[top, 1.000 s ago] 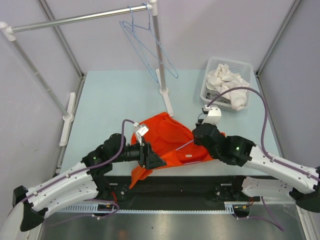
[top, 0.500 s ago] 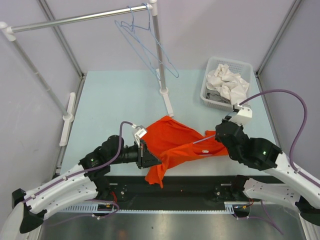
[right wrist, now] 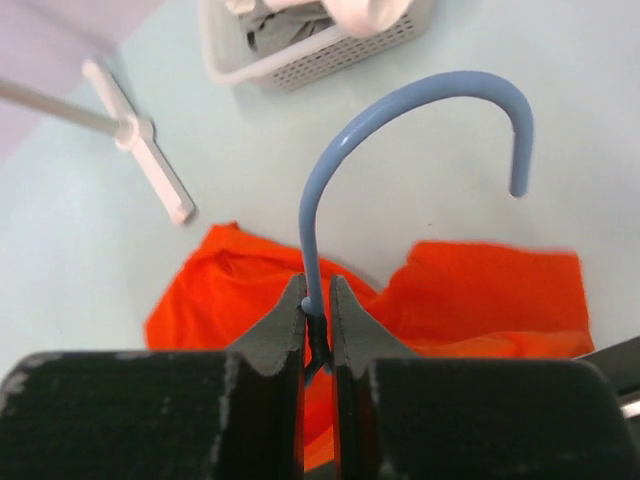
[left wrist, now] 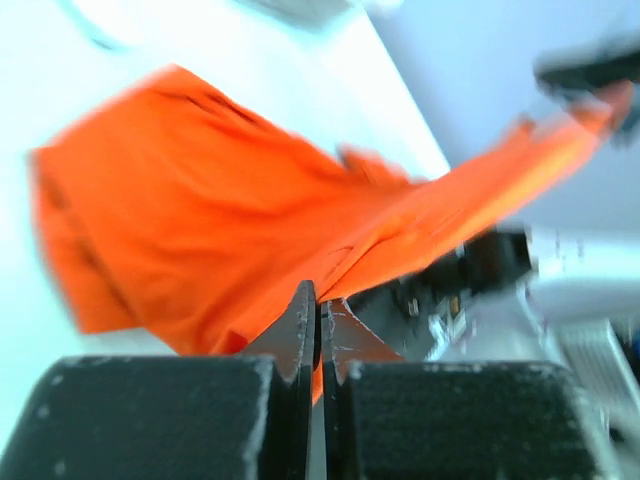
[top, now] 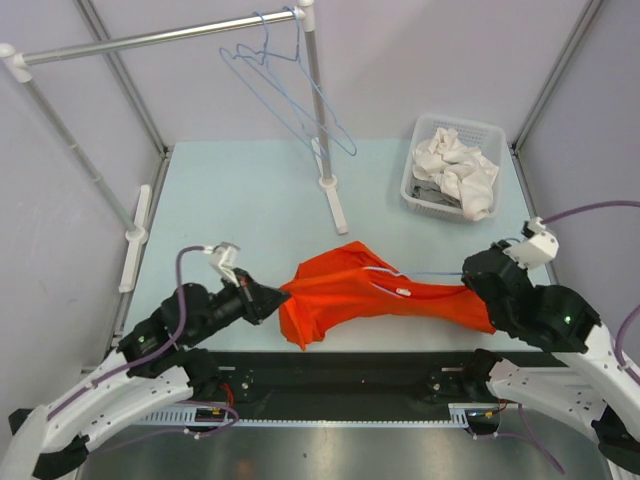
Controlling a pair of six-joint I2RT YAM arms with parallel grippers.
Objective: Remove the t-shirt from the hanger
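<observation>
The orange t-shirt [top: 345, 295] is stretched above the table's near edge between my two grippers. My left gripper [top: 272, 298] is shut on its left edge; in the left wrist view the fabric [left wrist: 200, 200] runs into the closed fingertips of that gripper [left wrist: 320, 305]. My right gripper [top: 470, 275] is shut on the neck of the blue wire hanger [right wrist: 455, 80], just below its hook. The right wrist view has the gripper [right wrist: 317, 290] over the shirt [right wrist: 230, 290]. A thin hanger wire [top: 430, 272] shows at the collar; the rest of it is hidden inside the shirt.
A white basket [top: 412, 182] of pale cloths stands at the back right. A clothes rail [top: 150, 40] crosses the back, with a bare blue hanger [top: 290, 95] hooked near its right post [top: 318, 100]. The post's white foot [top: 335, 205] lies mid-table.
My left gripper has shut on the shirt and pulled back to the left. My right arm has carried the hanger to the right, so the shirt is now drawn out between them.
</observation>
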